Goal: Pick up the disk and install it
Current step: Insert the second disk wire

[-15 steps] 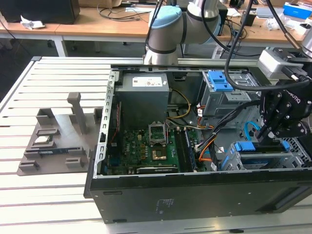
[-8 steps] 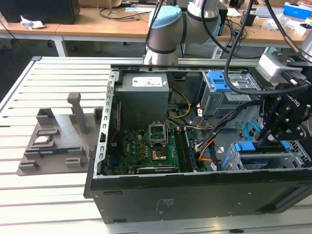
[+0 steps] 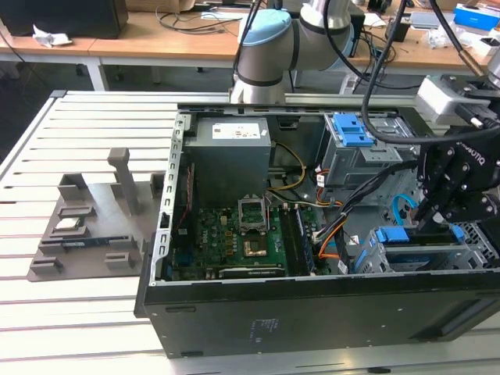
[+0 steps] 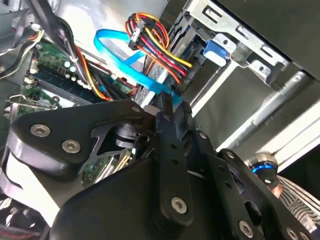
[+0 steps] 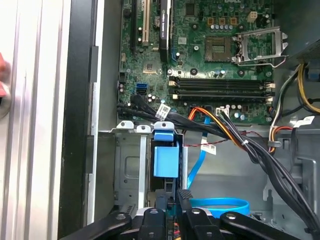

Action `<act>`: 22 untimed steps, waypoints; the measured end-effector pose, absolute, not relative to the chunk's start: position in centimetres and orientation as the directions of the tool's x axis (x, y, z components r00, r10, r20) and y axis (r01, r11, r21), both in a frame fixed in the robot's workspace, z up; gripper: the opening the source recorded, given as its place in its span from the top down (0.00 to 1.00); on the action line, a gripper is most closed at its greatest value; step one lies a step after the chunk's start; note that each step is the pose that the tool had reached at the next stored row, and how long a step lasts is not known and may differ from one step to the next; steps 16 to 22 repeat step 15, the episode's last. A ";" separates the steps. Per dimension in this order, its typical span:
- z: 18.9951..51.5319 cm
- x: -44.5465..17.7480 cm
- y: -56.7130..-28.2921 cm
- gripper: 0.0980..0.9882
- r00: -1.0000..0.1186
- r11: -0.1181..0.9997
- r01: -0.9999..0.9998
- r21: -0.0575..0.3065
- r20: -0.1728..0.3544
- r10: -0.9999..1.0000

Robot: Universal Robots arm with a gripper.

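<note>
We hover our gripper (image 5: pixel 170 197) over the drive cage (image 3: pixel 426 254) at the case's front corner, fingers pinched close on nothing we can see; the disk (image 5: pixel 165 160) sits slotted in that cage directly below, blue frame uppermost, long axis running into the bay

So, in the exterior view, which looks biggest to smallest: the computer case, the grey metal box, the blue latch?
1. Computer case, largest.
2. Grey metal box.
3. Blue latch, smallest.
The gaps look too wide for camera distance to matter.
</note>
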State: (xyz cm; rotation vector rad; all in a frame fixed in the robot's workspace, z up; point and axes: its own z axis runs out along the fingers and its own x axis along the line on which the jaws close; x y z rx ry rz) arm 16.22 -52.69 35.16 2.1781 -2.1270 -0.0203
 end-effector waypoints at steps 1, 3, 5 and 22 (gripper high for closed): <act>35.7 16.2 -52.6 0.84 0.026 -0.021 -0.997 0.078 0.058 -0.998; 36.8 16.2 -52.4 0.86 0.026 -0.021 -0.997 0.078 0.059 -0.998; 37.6 16.2 -52.3 0.93 0.026 -0.021 -0.997 0.078 0.059 -0.998; 38.8 16.2 -52.3 0.99 0.026 -0.021 -0.997 0.078 0.059 -0.998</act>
